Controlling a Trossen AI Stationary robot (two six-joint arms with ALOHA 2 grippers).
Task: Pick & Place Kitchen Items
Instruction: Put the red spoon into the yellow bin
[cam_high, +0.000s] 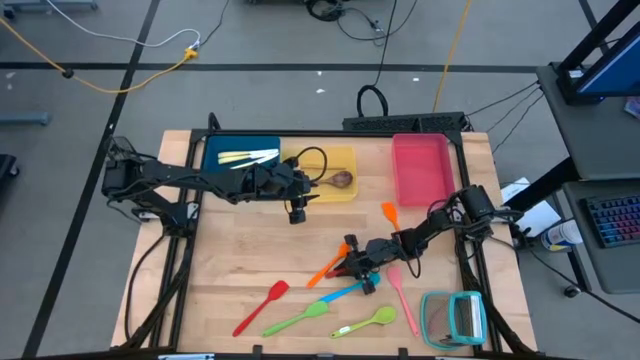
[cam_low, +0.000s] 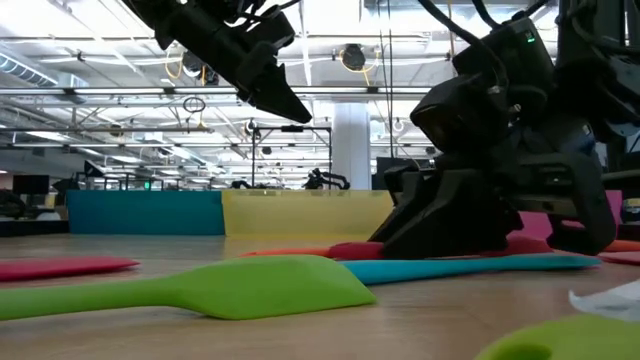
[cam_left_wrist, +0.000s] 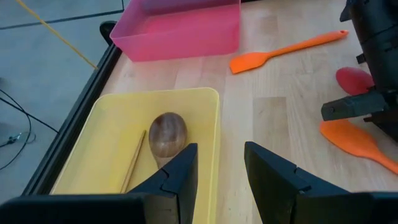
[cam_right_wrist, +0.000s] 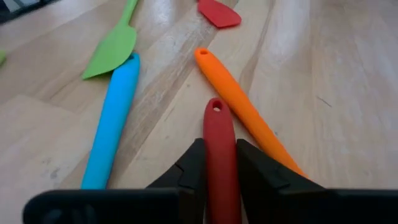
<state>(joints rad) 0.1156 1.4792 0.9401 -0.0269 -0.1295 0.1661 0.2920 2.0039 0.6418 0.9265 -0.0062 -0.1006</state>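
High view: right gripper (cam_high: 352, 266) low on wooden table (cam_high: 240, 270) amid scattered utensils; left gripper (cam_high: 297, 213) hangs beside yellow rectangular tray (cam_high: 345, 155).

Low view: right arm down at tabletop, green silicone spatula (cam_low: 200, 288) in foreground.

Left wrist view: left fingers parted, empty, above yellow tray holding brown wooden spoon (cam_left_wrist: 163, 138).

Right wrist view: right jaws pinch slim red silicone utensil handle (cam_right_wrist: 219, 155), lying on table just beside orange utensil handle (cam_right_wrist: 239, 106). Advice: confirm squeeze, lift straight up, avoid dragging orange neighbour.
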